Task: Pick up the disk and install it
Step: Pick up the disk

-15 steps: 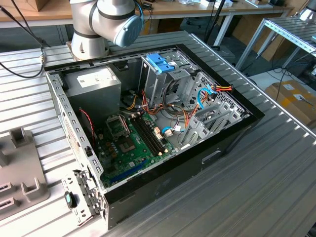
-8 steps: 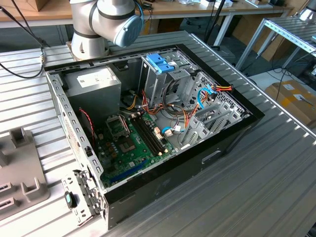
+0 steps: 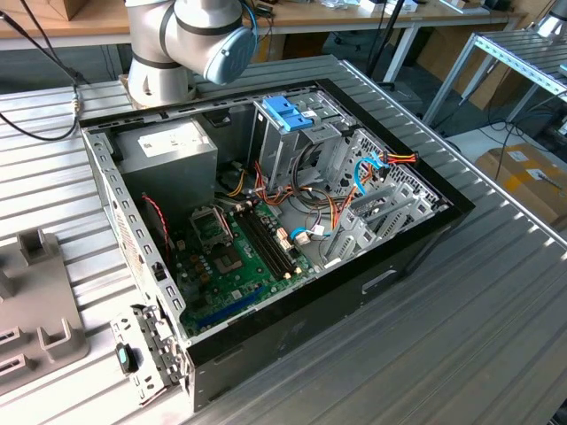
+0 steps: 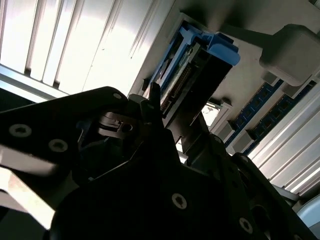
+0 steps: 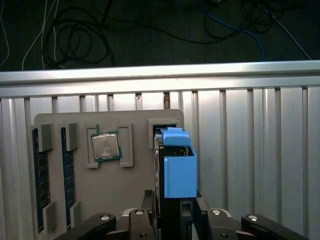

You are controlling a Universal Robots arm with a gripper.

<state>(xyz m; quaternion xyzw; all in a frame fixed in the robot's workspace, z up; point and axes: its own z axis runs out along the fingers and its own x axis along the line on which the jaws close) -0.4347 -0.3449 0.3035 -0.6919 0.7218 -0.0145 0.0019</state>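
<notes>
Blue plastic rails frame the dark disk (image 5: 179,172), which stands on edge in the first wrist view. One end sits between the gripper's fingers and the other points at a small slot in a grey tray (image 5: 130,195). The gripper (image 5: 174,199) is closing on the disk, with a dark finger beside each flat side. In the second wrist view the disk (image 4: 192,75) juts out past a black fingertip (image 4: 154,100), and its blue rail end shows against the pale tray.

Beside the disk the tray holds a square processor chip (image 5: 105,147) in its own recess. Two long memory sticks (image 5: 40,175) lie in parallel grooves farther off. The tray rests on a ribbed aluminium tabletop (image 5: 250,150), and loose cables lie on the dark floor beyond its edge.

In the exterior view an open computer case (image 3: 416,257) lies across the middle of the frame. A green motherboard (image 3: 235,266) is in its lower left part, and a grey power supply (image 3: 168,146) sits toward the upper left. A tall metal cage with a blue latch (image 3: 288,113) stands near the upper centre. The arm's base (image 3: 190,35) rises at the top of the frame behind the case.
</notes>
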